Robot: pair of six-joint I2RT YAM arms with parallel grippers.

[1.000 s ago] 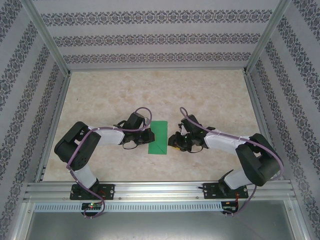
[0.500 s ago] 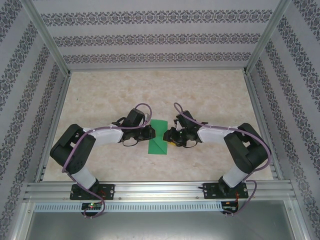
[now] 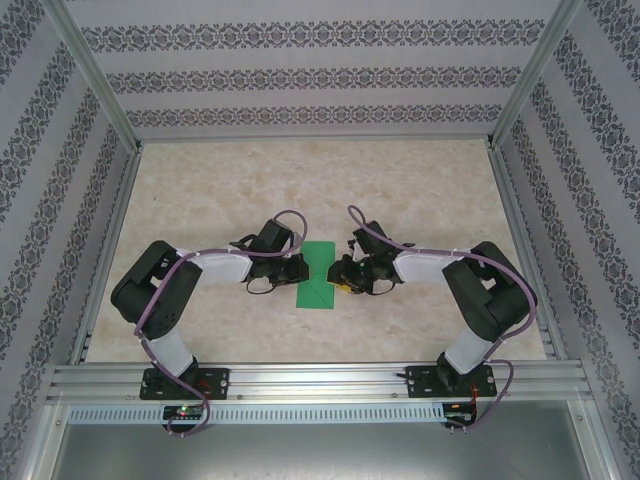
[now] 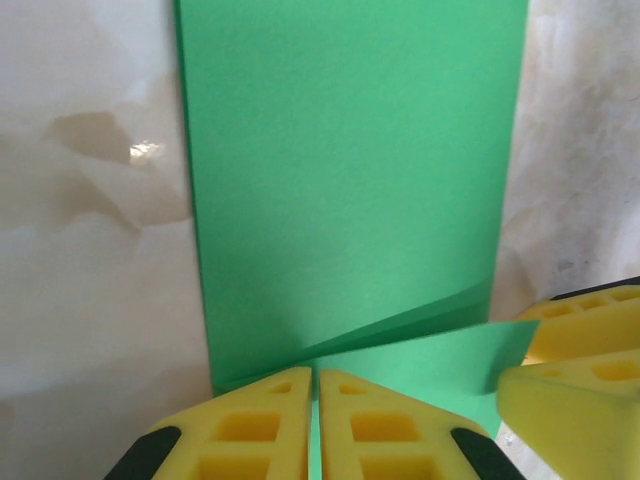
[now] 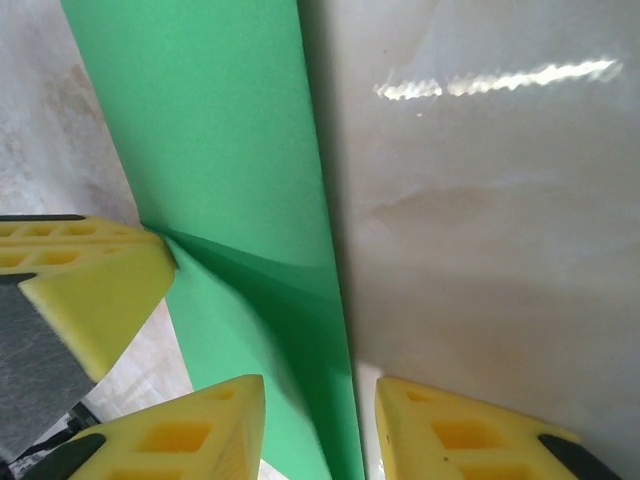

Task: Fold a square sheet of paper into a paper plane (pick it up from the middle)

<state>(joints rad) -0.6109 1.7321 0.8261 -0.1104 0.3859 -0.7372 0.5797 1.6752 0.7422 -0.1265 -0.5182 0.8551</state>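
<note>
Arms reach inward, low over the table (image 3: 200, 190), from either side of the folded green sheet of paper (image 3: 318, 272), elbows bent outward. The left gripper (image 4: 315, 378), at the sheet's left edge, is clenched on a lifted layer of it, yellow pads pressed together with only green between. The right gripper (image 5: 320, 392), at the sheet's right edge, stands parted, its jaws straddling that edge without pinching. Both wrist views cut off part of the sheet. From above, the fingertips are too small to make out.
</note>
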